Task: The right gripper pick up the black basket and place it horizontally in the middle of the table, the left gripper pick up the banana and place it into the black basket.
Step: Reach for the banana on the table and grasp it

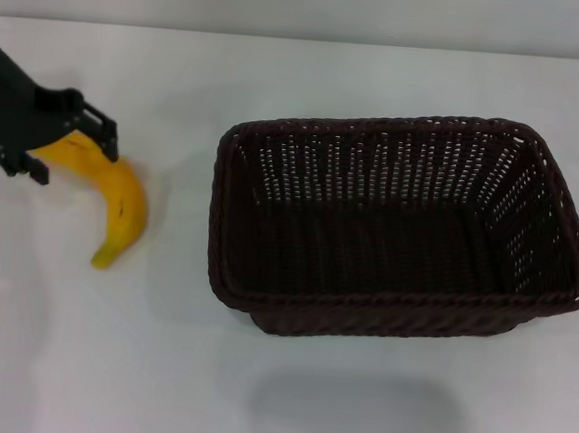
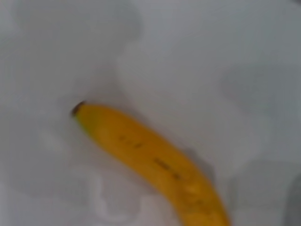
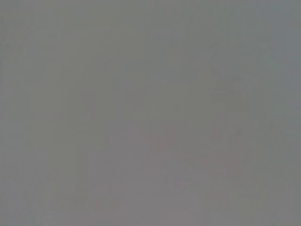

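Observation:
The banana (image 1: 121,211) is yellow and curved, at the left of the white table (image 1: 78,360). My left gripper (image 1: 72,152) is at the far left, its black fingers open on either side of the banana's upper end. The rest of the banana reaches out toward the table's front. The left wrist view shows the banana (image 2: 150,157) with its dark tip over the white surface. The black basket (image 1: 394,225) stands upright in the middle and right of the table, long side across, with nothing in it. The right gripper is out of view; its wrist view shows only plain grey.
The table's far edge (image 1: 303,39) meets a grey wall. A strip of bare tabletop (image 1: 181,198) separates the banana from the basket's left rim. A faint shadow (image 1: 354,412) lies on the table in front of the basket.

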